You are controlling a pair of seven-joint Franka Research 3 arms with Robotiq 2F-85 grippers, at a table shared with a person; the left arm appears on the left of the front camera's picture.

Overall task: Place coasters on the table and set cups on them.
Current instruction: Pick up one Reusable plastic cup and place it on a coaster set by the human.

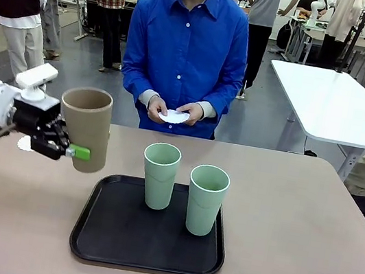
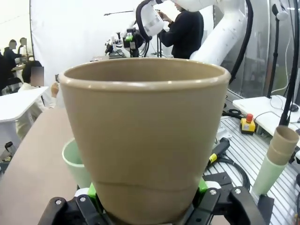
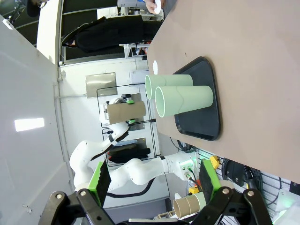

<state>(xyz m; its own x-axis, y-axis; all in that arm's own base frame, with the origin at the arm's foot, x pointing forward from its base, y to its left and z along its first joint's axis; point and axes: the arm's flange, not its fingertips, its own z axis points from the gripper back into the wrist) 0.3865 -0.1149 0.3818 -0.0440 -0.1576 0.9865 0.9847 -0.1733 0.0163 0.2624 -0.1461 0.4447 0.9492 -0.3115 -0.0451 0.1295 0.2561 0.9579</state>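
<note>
Above the table's left side, left hand clamped on the tan cup; right hand wide apart.

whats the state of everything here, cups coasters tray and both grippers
tan cup: upright, gripped, left of the tray
left gripper: fingers shut on the tan cup
right gripper: fingers open, empty
left mint cup: upright, on the tray
right mint cup: upright, on the tray
black tray: flat on the table
table coaster: flat, partly hidden, no cup on it
held coasters: in the person's hands
</note>
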